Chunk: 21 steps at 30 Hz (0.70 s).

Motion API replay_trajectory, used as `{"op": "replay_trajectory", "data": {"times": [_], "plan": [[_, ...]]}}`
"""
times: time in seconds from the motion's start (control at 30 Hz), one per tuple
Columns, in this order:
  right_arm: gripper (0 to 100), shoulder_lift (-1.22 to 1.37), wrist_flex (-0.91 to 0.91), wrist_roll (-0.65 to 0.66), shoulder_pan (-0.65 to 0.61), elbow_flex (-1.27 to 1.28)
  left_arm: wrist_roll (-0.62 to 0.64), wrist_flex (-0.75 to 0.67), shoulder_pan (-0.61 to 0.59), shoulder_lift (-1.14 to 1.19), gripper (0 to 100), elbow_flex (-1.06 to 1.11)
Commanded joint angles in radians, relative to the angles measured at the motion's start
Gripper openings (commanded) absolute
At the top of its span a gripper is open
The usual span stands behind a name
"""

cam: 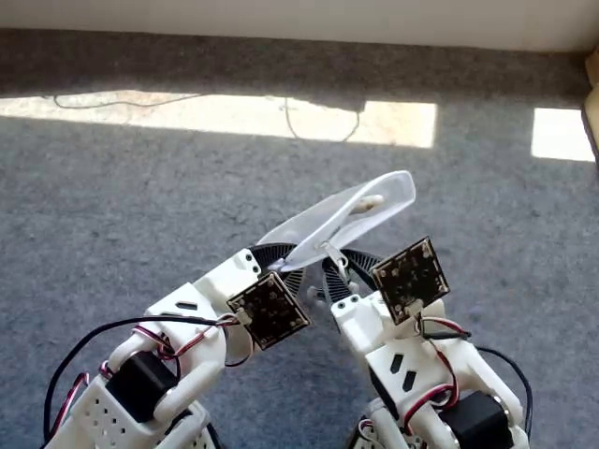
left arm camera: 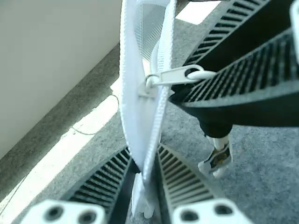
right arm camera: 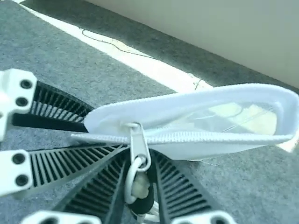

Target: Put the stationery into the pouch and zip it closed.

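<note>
Right hand (right arm camera: 140,161) on pouch (right arm camera: 210,116) zipper pull (right arm camera: 139,142)

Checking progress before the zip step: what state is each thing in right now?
Left gripper: shut on the pouch end.
Right gripper: shut on the zipper pull.
Pouch: lifted off the carpet, held by both grippers.
Zipper slider: near the end the left gripper holds.

Pouch (cam: 351,215) above carpet (cam: 140,206); stationery (cam: 368,203) perhaps inside, toward far end.
</note>
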Motion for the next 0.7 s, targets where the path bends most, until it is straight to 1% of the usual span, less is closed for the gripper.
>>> {"op": "replay_trajectory", "data": {"times": [0.0,0.1,0.23,0.43,0.67], "plan": [[0.5,-0.105,-0.005,0.057,0.010,-0.007,0.009,0.005,-0.022,-0.012,0,-0.008],[0.5,-0.162,-0.013,0.071,0.070,-0.005,0.009,0.005,-0.022,-0.012,0,-0.008],[0.5,-0.151,-0.050,0.072,0.166,-0.004,0.009,0.005,-0.022,-0.012,0,-0.007],[0.5,-0.127,-0.094,0.066,0.228,-0.001,0.009,-0.002,-0.024,-0.012,0,0.010],[0.5,-0.133,-0.209,0.064,0.349,0.101,0.012,-0.002,-0.024,-0.013,0,0.008]]}}
